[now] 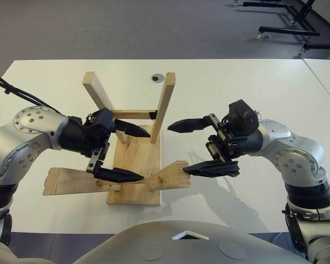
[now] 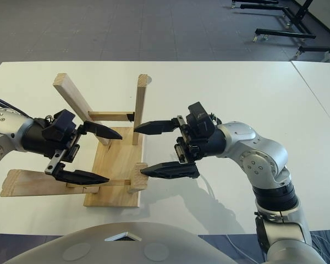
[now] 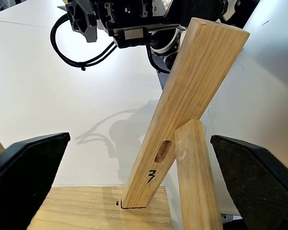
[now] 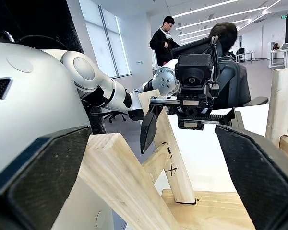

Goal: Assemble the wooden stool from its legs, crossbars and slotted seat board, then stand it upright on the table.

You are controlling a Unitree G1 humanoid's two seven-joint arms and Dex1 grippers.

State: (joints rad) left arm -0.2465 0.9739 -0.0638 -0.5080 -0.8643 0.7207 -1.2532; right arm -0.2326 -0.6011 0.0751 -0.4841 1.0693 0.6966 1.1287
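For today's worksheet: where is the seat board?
The seat board lies flat on the table beneath the left gripper, two legs standing at its far end.

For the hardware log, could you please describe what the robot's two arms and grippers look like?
The left arm and right arm have rounded silver-grey shells with rings of bolt heads at the joints, turning black at the wrists. The left gripper and right gripper are black, each with two long tapered fingers. Black cables run along the left arm.
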